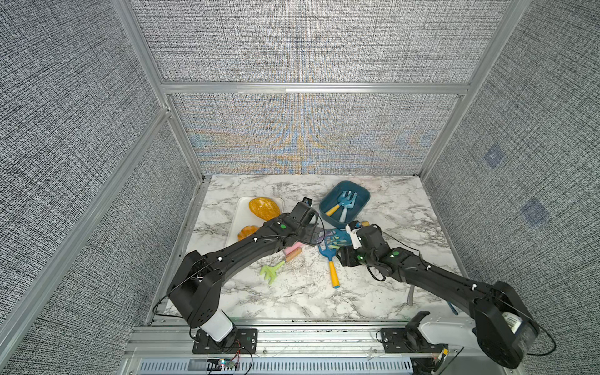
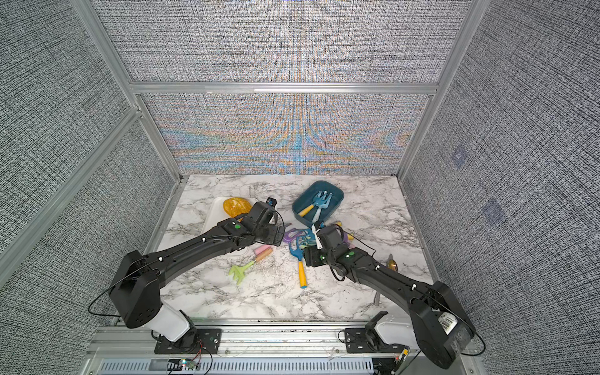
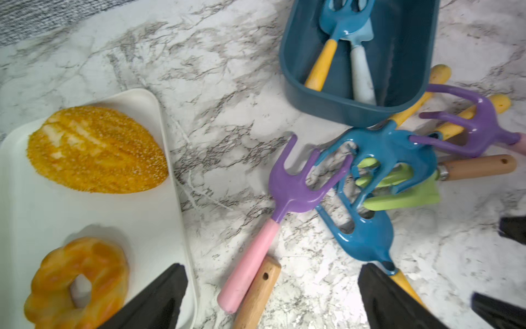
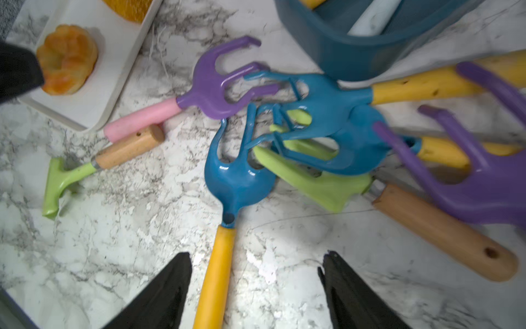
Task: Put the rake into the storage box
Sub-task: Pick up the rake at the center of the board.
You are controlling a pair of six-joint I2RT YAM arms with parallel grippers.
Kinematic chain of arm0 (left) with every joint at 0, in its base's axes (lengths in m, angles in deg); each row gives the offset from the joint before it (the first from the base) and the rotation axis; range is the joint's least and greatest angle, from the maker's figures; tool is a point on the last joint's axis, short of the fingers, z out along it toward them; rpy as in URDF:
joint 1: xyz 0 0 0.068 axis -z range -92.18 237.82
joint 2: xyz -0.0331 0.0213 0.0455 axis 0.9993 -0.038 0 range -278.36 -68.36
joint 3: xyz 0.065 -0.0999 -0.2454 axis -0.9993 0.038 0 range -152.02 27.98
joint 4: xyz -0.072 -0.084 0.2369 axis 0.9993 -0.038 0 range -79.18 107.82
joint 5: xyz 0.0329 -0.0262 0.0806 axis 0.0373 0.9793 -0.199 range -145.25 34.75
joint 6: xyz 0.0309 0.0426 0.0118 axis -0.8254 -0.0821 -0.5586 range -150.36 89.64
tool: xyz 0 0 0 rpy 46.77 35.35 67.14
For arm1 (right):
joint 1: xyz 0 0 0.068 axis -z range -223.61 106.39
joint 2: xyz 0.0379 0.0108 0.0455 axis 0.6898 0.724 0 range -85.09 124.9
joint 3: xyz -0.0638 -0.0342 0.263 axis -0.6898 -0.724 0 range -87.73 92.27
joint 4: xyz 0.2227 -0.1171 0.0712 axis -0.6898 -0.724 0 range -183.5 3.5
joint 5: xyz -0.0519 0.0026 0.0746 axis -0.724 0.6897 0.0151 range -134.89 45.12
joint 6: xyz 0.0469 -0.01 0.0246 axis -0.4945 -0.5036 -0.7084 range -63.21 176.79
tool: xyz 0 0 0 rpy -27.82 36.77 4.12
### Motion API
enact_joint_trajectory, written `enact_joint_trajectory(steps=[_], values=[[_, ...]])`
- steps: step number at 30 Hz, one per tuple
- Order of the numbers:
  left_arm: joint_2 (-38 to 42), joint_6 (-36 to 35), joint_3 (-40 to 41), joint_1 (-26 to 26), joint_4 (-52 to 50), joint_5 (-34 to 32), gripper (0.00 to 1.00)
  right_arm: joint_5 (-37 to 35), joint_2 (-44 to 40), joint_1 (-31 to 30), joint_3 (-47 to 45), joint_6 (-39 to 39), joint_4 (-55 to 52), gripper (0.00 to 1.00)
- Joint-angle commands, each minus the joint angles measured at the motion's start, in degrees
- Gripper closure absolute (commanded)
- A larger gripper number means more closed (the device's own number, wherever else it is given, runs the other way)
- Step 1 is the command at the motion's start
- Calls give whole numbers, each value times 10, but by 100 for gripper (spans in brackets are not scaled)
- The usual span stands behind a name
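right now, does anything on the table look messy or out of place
Yes. The rakes beside the storage box lie in a tangled heap: blue, green and purple heads overlap with prongs hooked through each other. Lifting one could drag others along.

Inside a robotics lab test cell: grey woven-look panels (image 1: 308, 42) set in aluminium framing (image 1: 311, 88) are enclosing a marble-patterned tabletop (image 1: 292, 298), while a black left arm (image 1: 246, 253) and right arm (image 1: 438, 276) are sitting on mounts (image 1: 225, 341) bolted to a slotted metal rail (image 1: 318, 339), with loose wiring (image 1: 242, 352) hanging below.
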Motion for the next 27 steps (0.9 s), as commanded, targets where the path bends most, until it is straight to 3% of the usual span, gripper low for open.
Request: enact_joint_trajectory(steps=[1,8,18,23,27], values=[[27,8,46,-10,63,-39,1,-25,16,-36,17,-29,-31,23],[64,29,110,-47,104,-28,1,-74,87,-102,55,-85,-82,28],[85,30,123,-48,102,-49,1,-115,190,-131,111,-105,-101,45],[86,30,124,-47,102,-54,1,-126,227,-142,125,-107,-107,49],[90,31,129,-47,107,-58,1,-131,236,-148,127,-110,-109,61]])
